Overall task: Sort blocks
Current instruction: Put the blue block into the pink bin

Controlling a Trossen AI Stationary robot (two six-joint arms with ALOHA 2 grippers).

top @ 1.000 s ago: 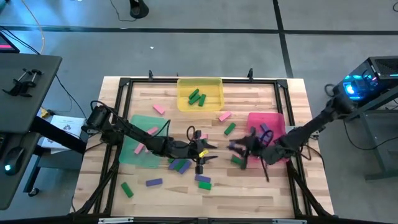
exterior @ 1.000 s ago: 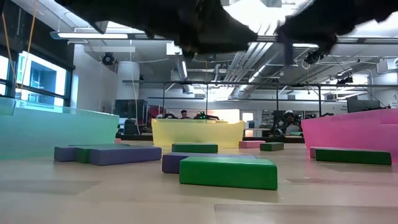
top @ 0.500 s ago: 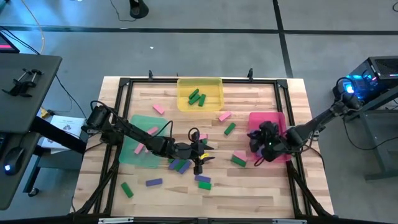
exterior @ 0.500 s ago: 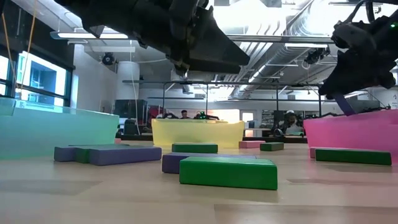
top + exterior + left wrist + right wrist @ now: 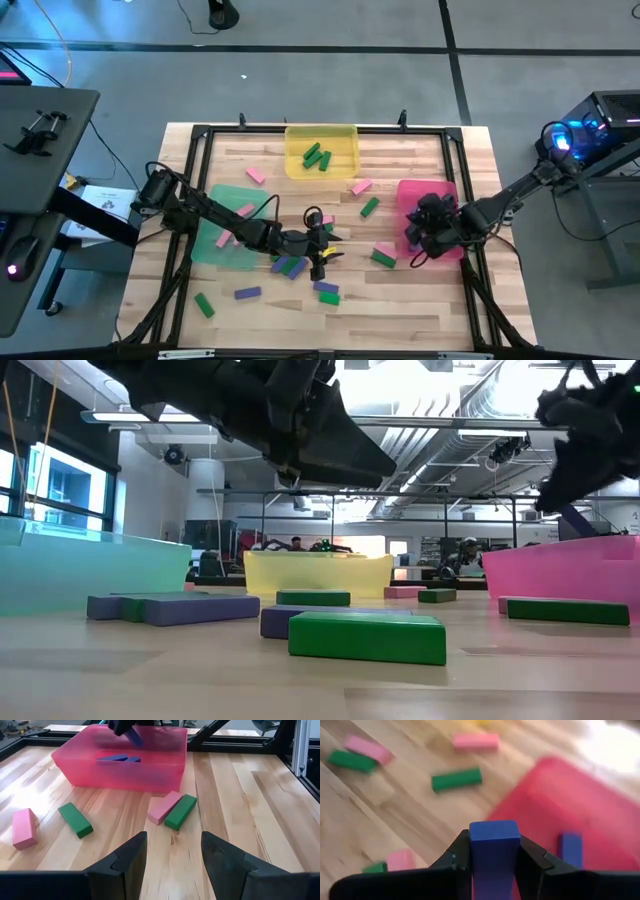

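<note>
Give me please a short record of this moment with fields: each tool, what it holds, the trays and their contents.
left tool: open, empty, over mid-table near loose blocks
right tool: shut on blue block, over the red tray's edge
red tray: blue blocks inside
yellow tray: green blocks inside
green tray: pink blocks inside
table: pink, green and purple blocks loose
</note>
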